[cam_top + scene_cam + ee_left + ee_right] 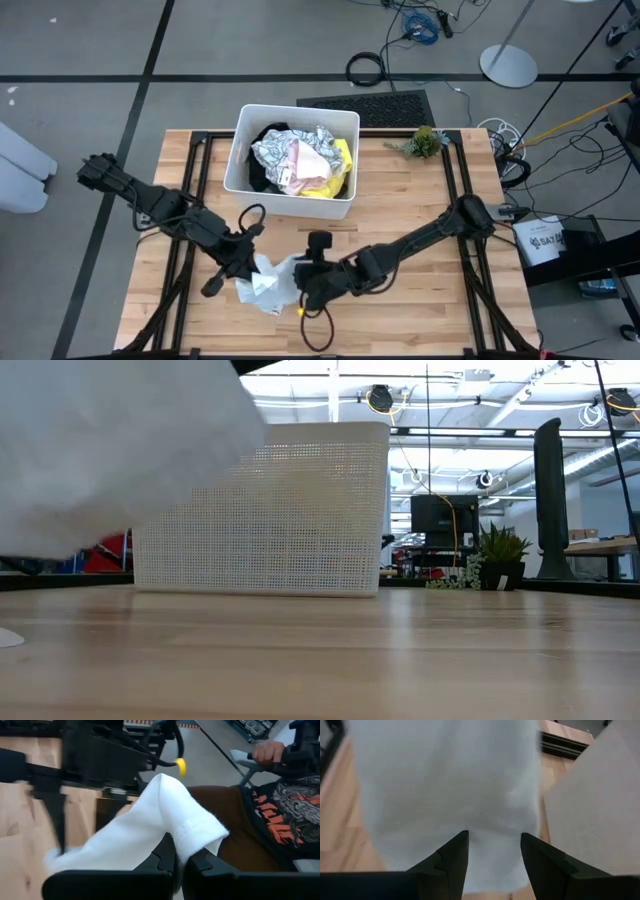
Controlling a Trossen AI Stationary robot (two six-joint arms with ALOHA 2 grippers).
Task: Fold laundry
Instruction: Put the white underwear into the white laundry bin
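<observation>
From above, a small white cloth (268, 282) is held up above the wooden surface (420, 300) in front of the tub (240, 160), with the left gripper (243, 268) and right gripper (305, 285) meeting at it. The left wrist view is showing the left fingers (165, 857) pressed together, pinching a hemmed corner of the cloth; the right wrist view is showing the right fingers (455, 855) spread, the cloth hanging just beyond them. It is looking light and limp, so taking hold at an opposite corner seems best.

White cloth (110, 450) blurred, cut off at frame edge
</observation>
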